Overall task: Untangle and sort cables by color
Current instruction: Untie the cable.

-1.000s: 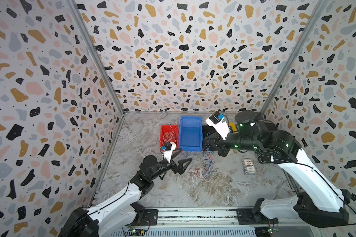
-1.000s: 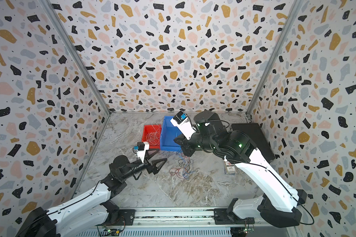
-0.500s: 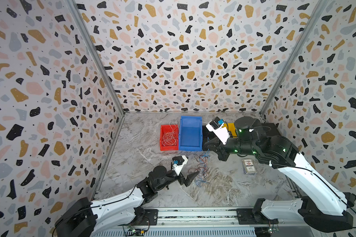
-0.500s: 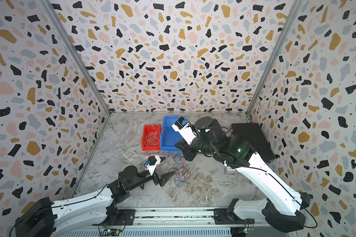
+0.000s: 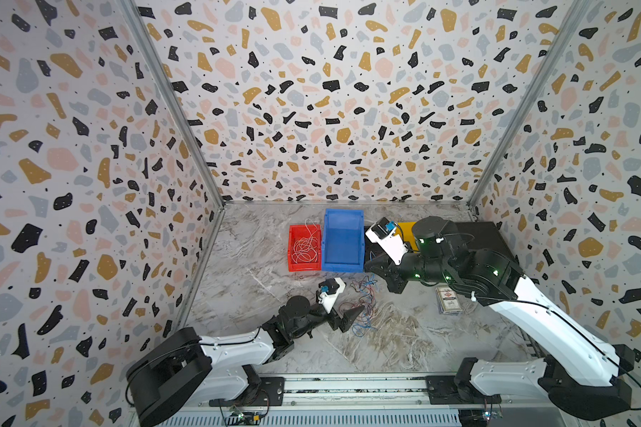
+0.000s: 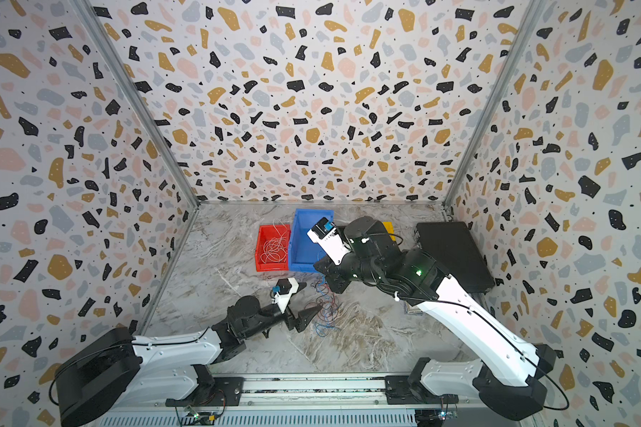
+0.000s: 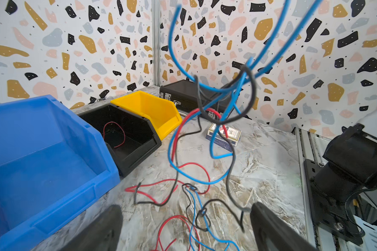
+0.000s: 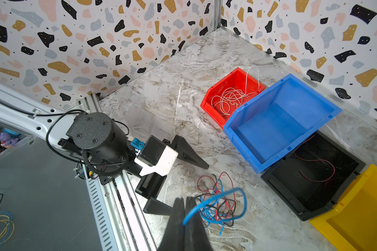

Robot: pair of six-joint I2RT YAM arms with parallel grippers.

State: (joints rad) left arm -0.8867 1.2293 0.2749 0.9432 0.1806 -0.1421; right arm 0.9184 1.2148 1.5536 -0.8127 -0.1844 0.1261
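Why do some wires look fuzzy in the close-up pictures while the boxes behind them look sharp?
Left wrist view: the hanging cables sit very near the lens, so they blur, while the yellow bin is crisp. Right wrist view: the right gripper and the blue loop it pinches are soft likewise, the red bin sharp.

Your marble-patterned table [image 5: 252, 258] carries four bins side by side along its far part: red bin [image 5: 291, 255], blue bin [image 5: 343, 242], black bin [image 7: 139, 159], yellow bin [image 7: 155, 108]. A black case [image 6: 452, 255] sits at the far right, a card box [image 5: 447, 300] lies near it, and loose cables [image 8: 216, 203] lie in front of the bins.
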